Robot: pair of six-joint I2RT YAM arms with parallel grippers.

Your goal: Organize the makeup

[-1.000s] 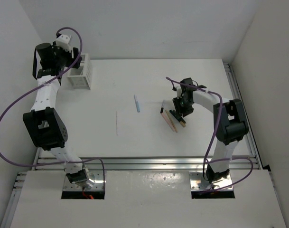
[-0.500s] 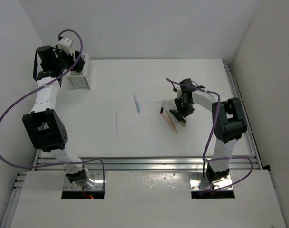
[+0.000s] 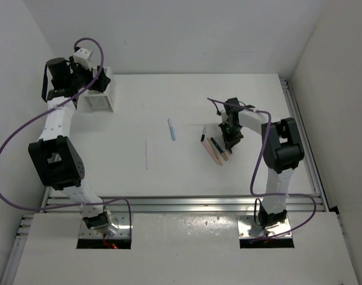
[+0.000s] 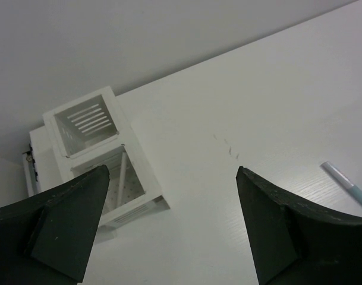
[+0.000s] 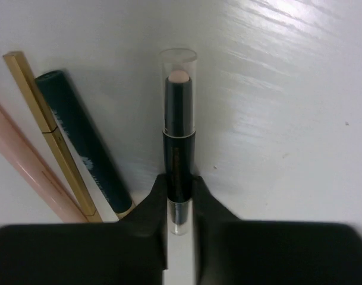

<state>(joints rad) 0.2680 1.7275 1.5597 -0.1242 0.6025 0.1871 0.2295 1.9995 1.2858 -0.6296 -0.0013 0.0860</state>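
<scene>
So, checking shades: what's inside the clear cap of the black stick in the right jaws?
A pale peach tip shows inside the clear cap; the black stick has its near end showing between the jaws.

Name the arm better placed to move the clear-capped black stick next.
Right. Its jaws are shut on the clear-capped black stick; the left jaws hang open and empty near the white slatted box.

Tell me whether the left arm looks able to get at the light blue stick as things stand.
Probably yes. The left end effector hangs open near the white slatted box, and the light blue stick lies by itself, with nothing seen between them.
</scene>
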